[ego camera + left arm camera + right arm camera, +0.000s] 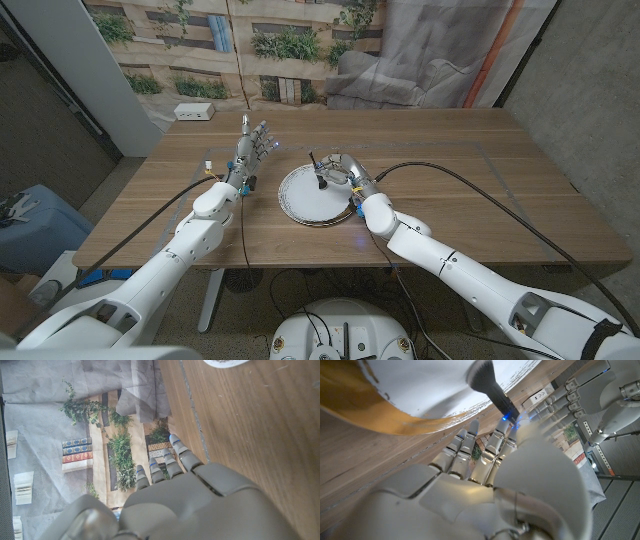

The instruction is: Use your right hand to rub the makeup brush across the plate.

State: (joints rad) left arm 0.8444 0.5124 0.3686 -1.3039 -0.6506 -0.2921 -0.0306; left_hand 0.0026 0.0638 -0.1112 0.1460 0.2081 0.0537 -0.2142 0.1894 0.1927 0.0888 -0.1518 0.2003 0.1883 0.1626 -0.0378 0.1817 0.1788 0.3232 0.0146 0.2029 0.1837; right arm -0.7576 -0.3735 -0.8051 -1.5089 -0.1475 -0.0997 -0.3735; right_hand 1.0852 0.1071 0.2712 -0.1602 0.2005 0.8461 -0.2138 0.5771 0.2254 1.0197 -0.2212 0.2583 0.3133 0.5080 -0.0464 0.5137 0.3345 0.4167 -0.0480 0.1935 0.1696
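So the wooden table [480, 180] takes up most of the scene, with the white plate [300, 200] sitting around the middle of it, a bit toward the near edge. The right hand [345, 175] is over the plate's right side, fingers curled around the makeup brush [317, 172] — dark handle up in the hand, bristle head angled down at the plate. In the right wrist view the bristles [481, 374] look like they're on the white surface or just above it; I can't tell for sure that they're touching.

The left hand [252, 145] stands upright just left of the plate, fingers straight and slightly apart, holding nothing. Looks parked, out of the way.

Over at the far left edge of the table there's a small white box [195, 112], well apart from everything.

My read: the pick-up is done and this is the rubbing step itself, or right at its start. Next move calls for keeping the grip steady and sweeping the bristles across the plate with light pressure — too much and the plate could slide.
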